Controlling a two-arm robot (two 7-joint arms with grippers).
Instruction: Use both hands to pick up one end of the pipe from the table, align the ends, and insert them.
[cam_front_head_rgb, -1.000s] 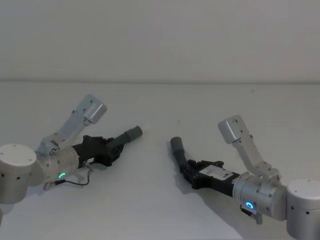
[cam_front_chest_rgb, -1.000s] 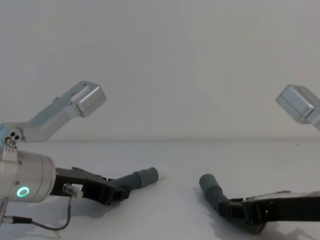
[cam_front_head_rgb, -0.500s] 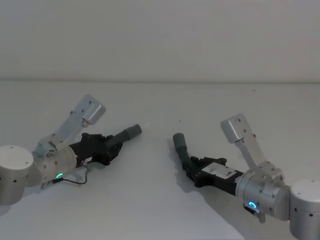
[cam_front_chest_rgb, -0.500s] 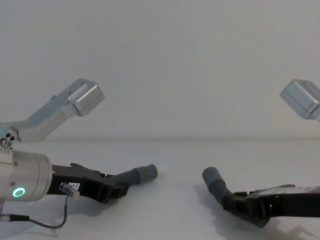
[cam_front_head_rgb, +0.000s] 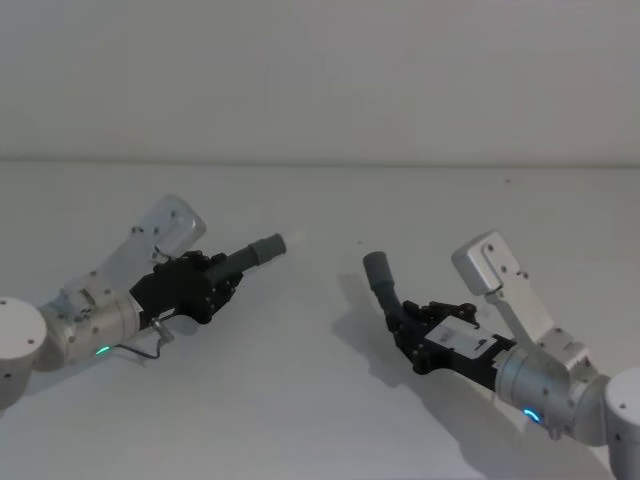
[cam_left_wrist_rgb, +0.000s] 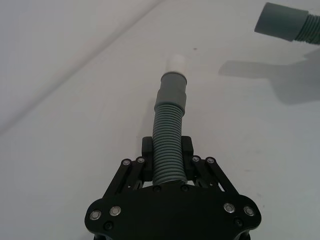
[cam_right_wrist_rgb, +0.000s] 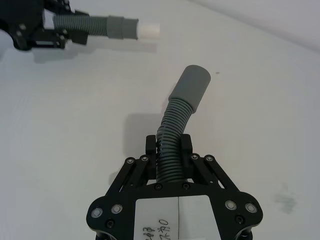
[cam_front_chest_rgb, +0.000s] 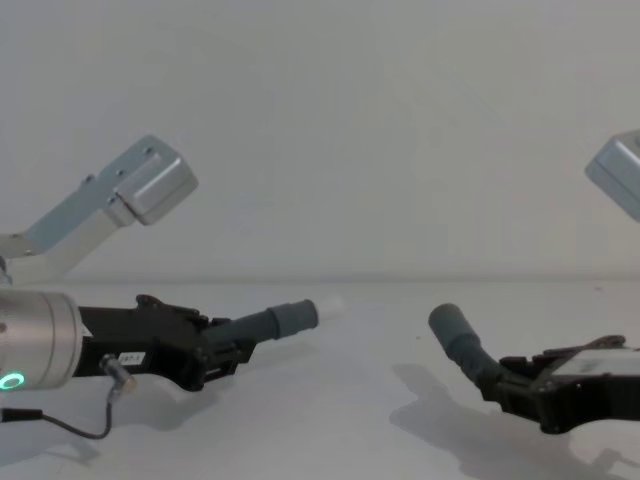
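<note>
Matt ribbed grey plastic hose (cam_left_wrist_rgb: 168, 145) w/ smooth cuff (cam_left_wrist_rgb: 172, 90); black matt end effector (cam_left_wrist_rgb: 167, 172); matt white counter (cam_front_head_rgb: 320, 400).

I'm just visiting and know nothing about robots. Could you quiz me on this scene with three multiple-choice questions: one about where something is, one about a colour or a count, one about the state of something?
1. Where is the hose piece with the whitish tip?
A. in the left gripper
B. in the right gripper
C. lying loose on the table

2. How many hose pieces are there?
A. one
B. two
C. three

3. Are the two hose ends joined?
A. yes, pushed together
B. touching only
C. apart, with a gap

Answers:
1 A: the left gripper clamps its ribbed part.
2 B: the right gripper holds the second hose.
3 C: bare table lies between the tip and the open socket.
</note>
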